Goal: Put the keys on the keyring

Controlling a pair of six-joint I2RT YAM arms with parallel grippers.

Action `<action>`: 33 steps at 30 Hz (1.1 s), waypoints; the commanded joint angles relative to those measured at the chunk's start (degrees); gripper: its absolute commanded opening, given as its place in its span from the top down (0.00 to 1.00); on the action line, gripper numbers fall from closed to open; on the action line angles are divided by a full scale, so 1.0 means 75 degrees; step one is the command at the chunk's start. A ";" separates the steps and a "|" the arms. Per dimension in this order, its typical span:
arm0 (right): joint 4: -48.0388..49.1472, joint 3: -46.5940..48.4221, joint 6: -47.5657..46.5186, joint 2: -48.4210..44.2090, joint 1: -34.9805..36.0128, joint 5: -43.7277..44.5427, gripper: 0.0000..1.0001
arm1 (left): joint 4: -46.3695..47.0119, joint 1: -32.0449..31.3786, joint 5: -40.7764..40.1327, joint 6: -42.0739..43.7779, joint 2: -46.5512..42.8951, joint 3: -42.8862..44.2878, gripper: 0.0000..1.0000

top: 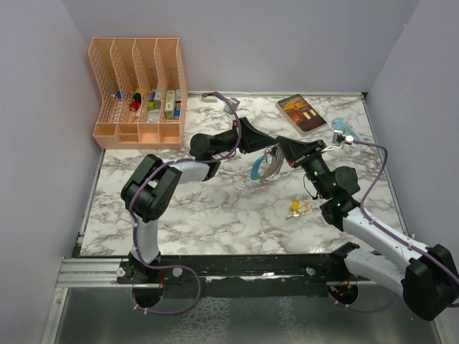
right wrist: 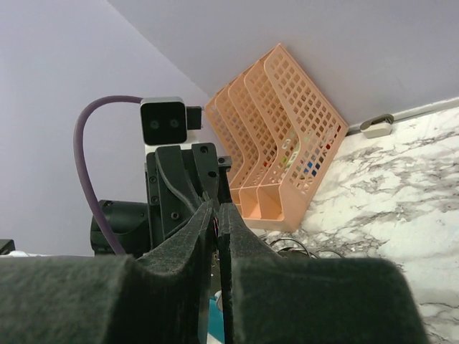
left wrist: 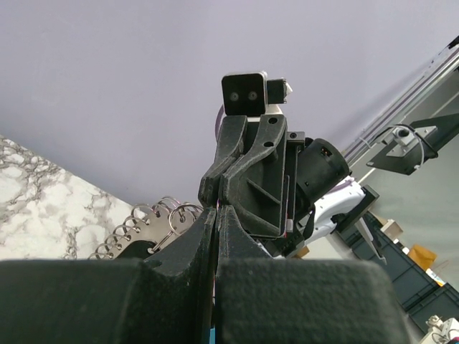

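**Both grippers pinched at the keyring, loose key not yet picked up**

Top view – my left gripper [top: 264, 149] and right gripper [top: 281, 154] meet tip to tip over the middle of the table [top: 215, 208]. The keyring [top: 262, 168] hangs right under that meeting point, with its light-blue curved piece lowest. It looks lifted off the marble, though I can't be sure. A small yellow piece, likely a loose key [top: 296, 208], lies on the table near the right arm and well apart from both grippers.

Left wrist view – the left fingers are pressed together with no gap. The keyring [left wrist: 154, 218] shows as a row of thin metal loops just beside the tips. I judge the left is clamped on the ring. The right gripper sits directly opposite, tips almost touching mine.

Right wrist view – the right fingers are together with only a hairline slit between them. I can't see anything pinched in it. A sliver of blue shows low between the pads, and the orange file rack [right wrist: 280, 136] stands behind.

Step in hand, as I judge it – steadying or prying the ring so it can take a key. The next move needs the right to hold the ring firm while the left lets go. The loose key then has to be fetched and its hole lined up with the ring's split end, which is fiddly.
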 commanded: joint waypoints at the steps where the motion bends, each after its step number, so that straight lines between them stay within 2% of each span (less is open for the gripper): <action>1: 0.0377 -0.0219 0.0234 0.0213 0.0034 -0.0197 0.92 | 0.1994 -0.0046 -0.0722 -0.0195 -0.0116 0.0048 1.00; 12: 0.1213 -0.0405 0.0762 0.0672 0.0180 0.0325 0.88 | 0.1997 -0.0149 -0.1826 -0.0065 -0.0080 -0.0459 1.00; 20: 0.1474 -0.0449 0.0962 0.0988 0.0232 0.0396 0.87 | 0.1994 -0.0264 -0.1927 -0.0208 0.0093 -0.0118 1.00; 22: 0.1574 -0.0487 0.1014 0.1037 0.0233 0.0412 0.90 | 0.1994 -0.0306 -0.1945 -0.0226 0.0114 -0.0128 1.00; 24: 0.1672 -0.0527 0.1070 0.1096 0.0239 0.0426 0.98 | 0.1993 -0.0344 -0.1966 -0.0253 0.0146 -0.0147 1.00; 26: 0.1667 -0.0519 0.1083 0.1113 0.0245 0.0426 0.99 | 0.1994 -0.0362 -0.1934 -0.0290 0.0165 -0.0101 1.00; 30: 0.1157 -0.0407 0.1146 0.0901 0.0244 0.0610 0.99 | 0.1985 -0.0342 -0.1717 -0.0265 0.0110 -0.0072 0.92; 33: 0.0076 -0.0164 0.1264 0.0523 0.0245 0.0947 0.99 | 0.1968 -0.0300 -0.1520 -0.0165 0.0078 -0.0131 0.92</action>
